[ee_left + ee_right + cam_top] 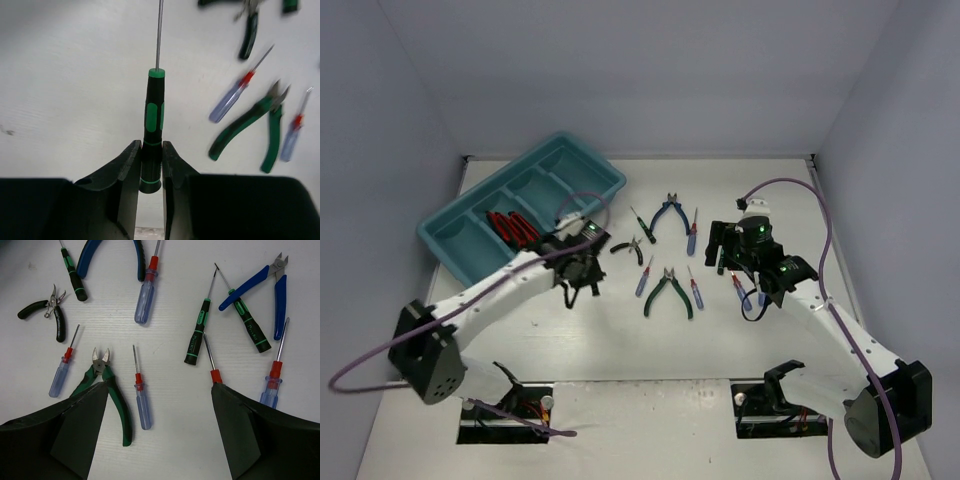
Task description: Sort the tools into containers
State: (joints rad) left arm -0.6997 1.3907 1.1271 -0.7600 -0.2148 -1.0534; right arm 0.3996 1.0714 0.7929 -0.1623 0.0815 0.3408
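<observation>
My left gripper [150, 152] is shut on the butt of a black-and-green screwdriver [154, 112], whose thin shaft points away from me over the white table. Seen from above, this gripper [582, 280] sits just right of the teal tray [582, 172]. Red-handled cutters [510, 228] lie in one tray compartment. My right gripper [160, 387] is open above loose tools, with a clear-blue screwdriver [142, 400] lying on the table between its fingers [85, 415]. Green-handled cutters [112, 395] lie partly under the left finger.
Blue pliers [668, 215], small black pliers [628, 247], green cutters [668, 292] and several thin screwdrivers [643, 277] are scattered mid-table between the arms. Two black-green screwdrivers [197, 332] and blue cutters [277, 300] lie under the right arm. Walls enclose the table.
</observation>
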